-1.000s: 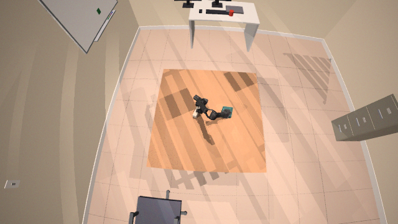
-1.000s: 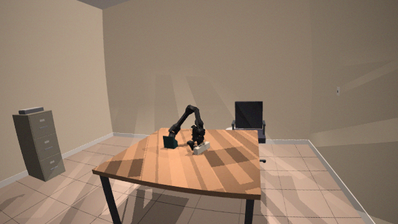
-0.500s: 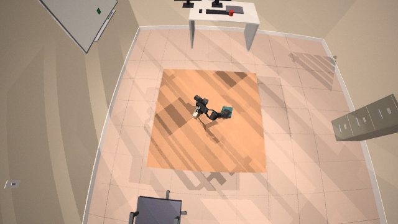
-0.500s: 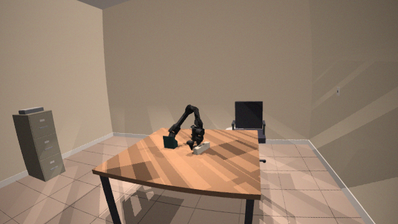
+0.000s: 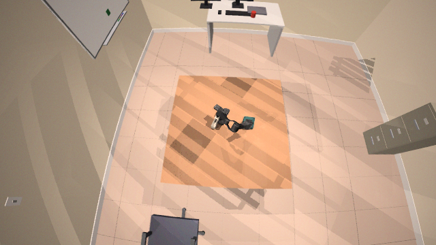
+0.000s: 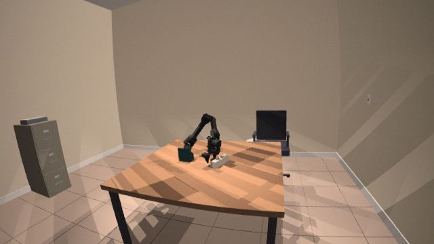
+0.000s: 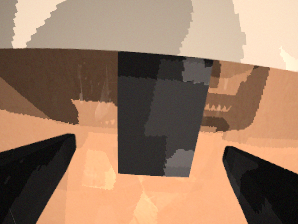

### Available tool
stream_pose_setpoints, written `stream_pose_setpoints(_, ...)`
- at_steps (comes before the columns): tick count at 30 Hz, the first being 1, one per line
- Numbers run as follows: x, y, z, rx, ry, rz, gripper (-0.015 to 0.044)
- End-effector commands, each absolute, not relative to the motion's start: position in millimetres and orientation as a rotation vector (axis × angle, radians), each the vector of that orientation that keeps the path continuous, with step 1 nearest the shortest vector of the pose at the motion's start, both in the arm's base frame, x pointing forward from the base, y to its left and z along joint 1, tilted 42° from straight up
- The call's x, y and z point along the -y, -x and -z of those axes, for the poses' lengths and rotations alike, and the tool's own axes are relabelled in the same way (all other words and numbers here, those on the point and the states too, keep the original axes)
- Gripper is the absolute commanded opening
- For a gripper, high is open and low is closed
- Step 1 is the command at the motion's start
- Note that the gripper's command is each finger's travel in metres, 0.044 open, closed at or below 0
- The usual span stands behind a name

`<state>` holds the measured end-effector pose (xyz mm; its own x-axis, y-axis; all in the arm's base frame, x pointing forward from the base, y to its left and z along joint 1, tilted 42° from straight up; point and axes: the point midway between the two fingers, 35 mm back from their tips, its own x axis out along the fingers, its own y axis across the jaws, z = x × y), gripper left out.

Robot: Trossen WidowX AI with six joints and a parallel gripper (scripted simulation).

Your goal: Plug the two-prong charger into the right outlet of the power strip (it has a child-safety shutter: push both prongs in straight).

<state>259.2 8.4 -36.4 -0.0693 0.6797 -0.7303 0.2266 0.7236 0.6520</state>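
Note:
The pale power strip lies on the table; in the wrist view only part of it shows, across the top. A dark block, apparently the charger, meets the strip's near edge in that view. Its prongs do not show, and I cannot tell whether they are in an outlet. My gripper is open and low beside the strip. One finger stands to each side of the charger, with a gap on both sides. The right outlet is out of the wrist view.
The arm's teal base stands on the wooden table, to the strip's right in the top view. The arm arches over from the base. Striped shadows cross the table. An office chair stands beyond the table's edge.

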Motion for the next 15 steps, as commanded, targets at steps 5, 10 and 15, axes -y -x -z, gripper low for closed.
stream_pose_setpoints(5, -9.0, -250.3, 34.7, -1.631, -0.735, -0.437, 0.0440)
stream_pose_setpoints(10, -10.0, -244.5, 34.0, -1.632, -0.735, -0.437, 0.0440)
stream_pose_setpoints(15, -11.0, -238.8, 33.3, -1.632, -0.735, -0.437, 0.0440)
